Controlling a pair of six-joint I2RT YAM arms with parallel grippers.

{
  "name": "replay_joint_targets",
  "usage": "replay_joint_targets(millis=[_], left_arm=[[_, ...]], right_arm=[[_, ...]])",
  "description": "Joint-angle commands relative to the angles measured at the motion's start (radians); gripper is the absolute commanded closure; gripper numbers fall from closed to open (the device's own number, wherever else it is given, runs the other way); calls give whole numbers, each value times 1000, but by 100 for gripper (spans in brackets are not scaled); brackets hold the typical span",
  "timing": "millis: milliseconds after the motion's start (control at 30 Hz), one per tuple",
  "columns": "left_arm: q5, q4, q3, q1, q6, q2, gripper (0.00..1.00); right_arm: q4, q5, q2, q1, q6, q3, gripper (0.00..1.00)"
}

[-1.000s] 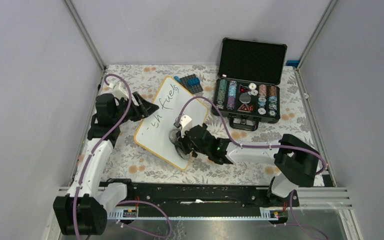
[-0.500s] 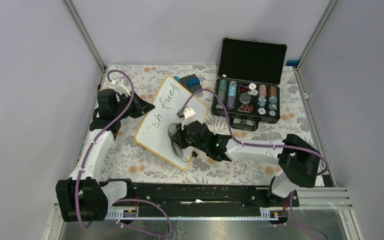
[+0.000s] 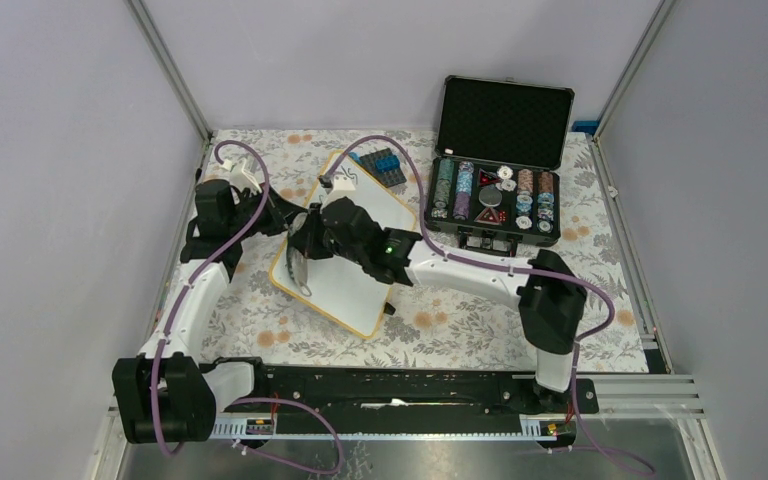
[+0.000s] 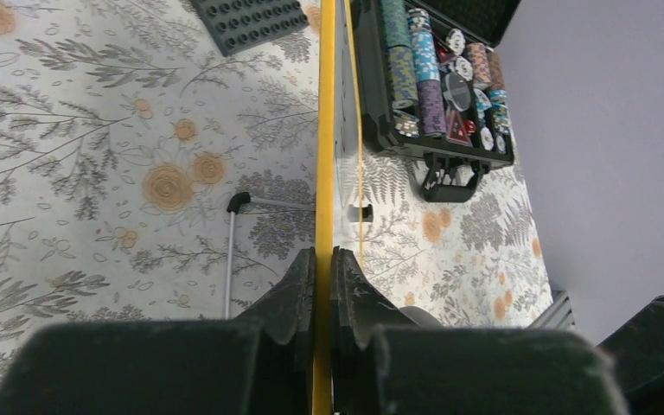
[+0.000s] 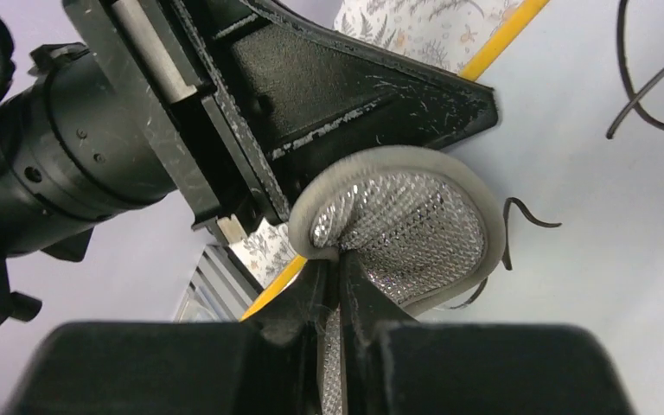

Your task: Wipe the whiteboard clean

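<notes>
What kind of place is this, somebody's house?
Probably a robot test booth, not a house: plain grey walls on metal posts box in a table, two robot arms are bolted to a rail, and one holds a pad over a whiteboard.

Overhead from behind, wrist views close, sharing the whiteboard [image 3: 345,290]

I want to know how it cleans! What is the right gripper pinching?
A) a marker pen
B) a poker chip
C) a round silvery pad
C: the right gripper is shut on a round silvery pad with a grey rim, over the whiteboard.
</notes>
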Motion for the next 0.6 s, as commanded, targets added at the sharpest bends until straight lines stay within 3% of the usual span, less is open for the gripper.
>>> replay_joint_targets(millis=[0, 167, 567], left_arm=[[47, 66, -10, -18, 4, -40, 100], [26, 65, -18, -18, 10, -59, 100], [5, 45, -15, -18, 21, -62, 100]], right_arm=[[-65, -181, 90, 14, 33, 151, 100], [-63, -92, 84, 13, 57, 91, 100], [-49, -12, 35, -171, 143, -203, 100]])
